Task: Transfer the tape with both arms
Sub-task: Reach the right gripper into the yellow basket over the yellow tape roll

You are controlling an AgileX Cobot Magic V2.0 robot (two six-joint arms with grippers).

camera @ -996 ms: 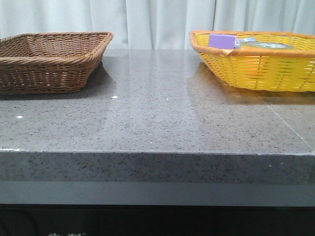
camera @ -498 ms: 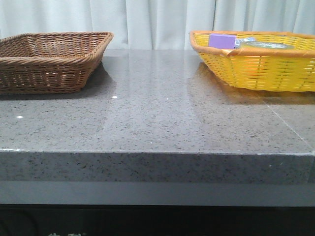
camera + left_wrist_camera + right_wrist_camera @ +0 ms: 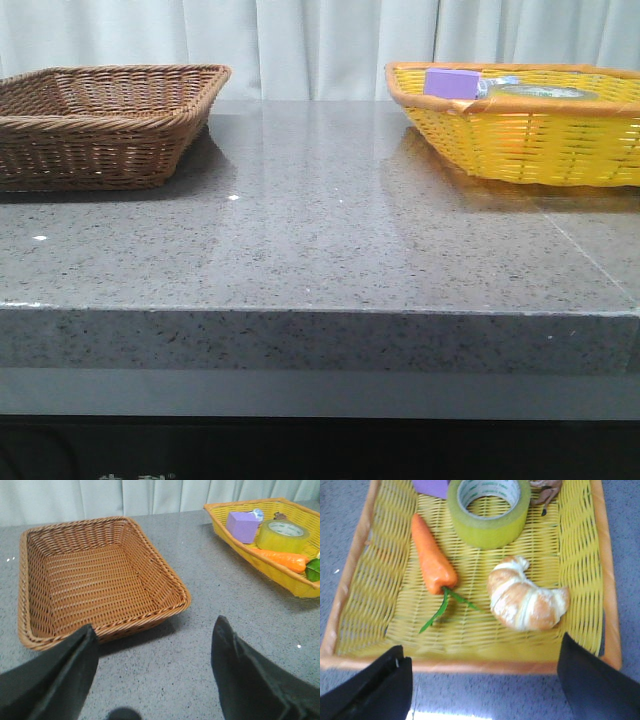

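The wide roll of translucent yellow packing tape (image 3: 488, 511) lies flat, core up, in the yellow wicker basket (image 3: 355, 580) beyond the right gripper's (image 3: 482, 690) spread, empty jaws, far nearer than the likewise parted left gripper (image 3: 155, 675).

A staged test bench: grey stone-look table (image 3: 320, 250), pale curtain (image 3: 300, 45) backdrop, 2 wicker baskets (image 3: 105, 120).

Pale pleated curtain (image 3: 320, 45) behind — speckled grey stone table (image 3: 320, 250).

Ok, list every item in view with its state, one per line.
tape: flat in yellow basket, ungrasped
carrot: lying in yellow basket
croissant: lying in yellow basket
purple box: in yellow basket
brown basket: empty
left hand: open
right hand: open, above the yellow basket's rim
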